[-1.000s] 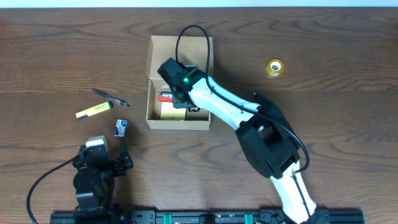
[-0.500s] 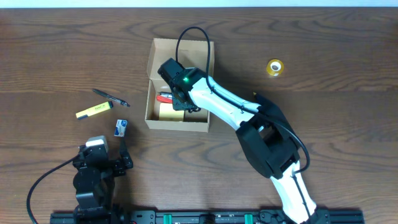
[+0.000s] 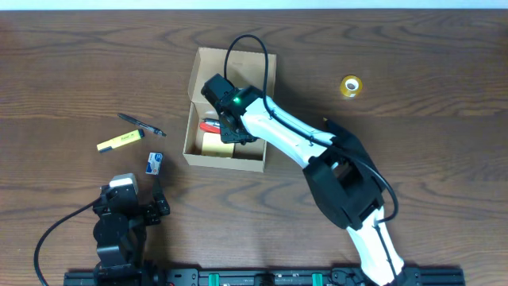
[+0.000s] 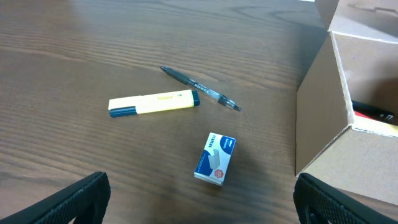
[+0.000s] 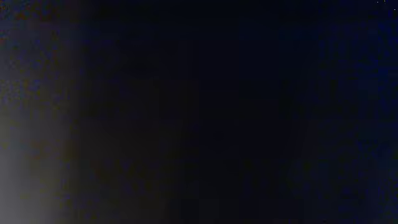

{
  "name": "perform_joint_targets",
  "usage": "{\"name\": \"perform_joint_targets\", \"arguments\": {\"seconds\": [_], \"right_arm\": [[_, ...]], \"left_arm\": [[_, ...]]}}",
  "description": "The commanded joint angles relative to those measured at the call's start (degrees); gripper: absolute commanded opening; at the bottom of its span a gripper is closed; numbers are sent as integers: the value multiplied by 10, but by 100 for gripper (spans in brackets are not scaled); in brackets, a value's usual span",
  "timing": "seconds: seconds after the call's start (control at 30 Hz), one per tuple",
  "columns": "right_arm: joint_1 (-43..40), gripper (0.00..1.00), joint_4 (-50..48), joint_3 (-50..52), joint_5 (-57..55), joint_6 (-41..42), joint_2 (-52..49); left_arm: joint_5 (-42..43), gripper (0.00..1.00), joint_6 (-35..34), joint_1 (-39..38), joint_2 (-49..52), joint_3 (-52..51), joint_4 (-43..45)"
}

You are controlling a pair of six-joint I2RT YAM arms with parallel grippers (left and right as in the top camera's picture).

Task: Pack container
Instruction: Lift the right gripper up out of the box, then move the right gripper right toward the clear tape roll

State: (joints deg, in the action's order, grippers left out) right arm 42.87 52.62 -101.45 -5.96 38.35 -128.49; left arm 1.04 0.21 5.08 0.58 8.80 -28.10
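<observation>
The container, a tan cardboard box (image 3: pixel 225 163) with its flap lid open at the far side, sits mid-table; its corner shows in the left wrist view (image 4: pixel 323 118). Inside I see a yellow item (image 3: pixel 213 143) and a red item (image 3: pixel 209 124). My right gripper (image 3: pixel 230 131) reaches down into the box; its fingers are hidden and its wrist view is black. My left gripper (image 4: pixel 199 199) is open and empty, at the near left. On the table left of the box lie a yellow highlighter (image 3: pixel 120 141), a black pen (image 3: pixel 141 125) and a small blue box (image 3: pixel 155 164).
A roll of yellow tape (image 3: pixel 351 86) lies at the far right. The right arm stretches from the near edge across the table to the box. The left arm sits at the near left edge.
The box has turned a little with the right gripper inside it. The left arm has not moved.
</observation>
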Motion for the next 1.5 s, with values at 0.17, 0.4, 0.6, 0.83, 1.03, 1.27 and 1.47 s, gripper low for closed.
{"name": "perform_joint_targets", "arguments": {"seconds": [0.17,0.4,0.6,0.83,1.03,1.27,1.47], "right_arm": [[-2,1,3,-9,2,-43,127],[-9,20,74,-9,-4,-54,221],[-44,56,140,17,-8,-14,210],[-74,47,39,111,64,8,196],[-75,36,-28,175,64,8,196],[-78,10,-53,194,21,-1,196],[-79,7,-57,194,-15,-24,196]], "left_arm": [[-9,95,0,-2,-3,-10,0],[-9,95,0,-2,-3,-10,0],[-9,95,0,-2,-3,-10,0],[-8,95,0,-2,-3,-10,0],[-9,95,0,-2,-3,-10,0],[-9,95,0,-2,-3,-10,0],[-9,95,0,-2,-3,-10,0]]}}
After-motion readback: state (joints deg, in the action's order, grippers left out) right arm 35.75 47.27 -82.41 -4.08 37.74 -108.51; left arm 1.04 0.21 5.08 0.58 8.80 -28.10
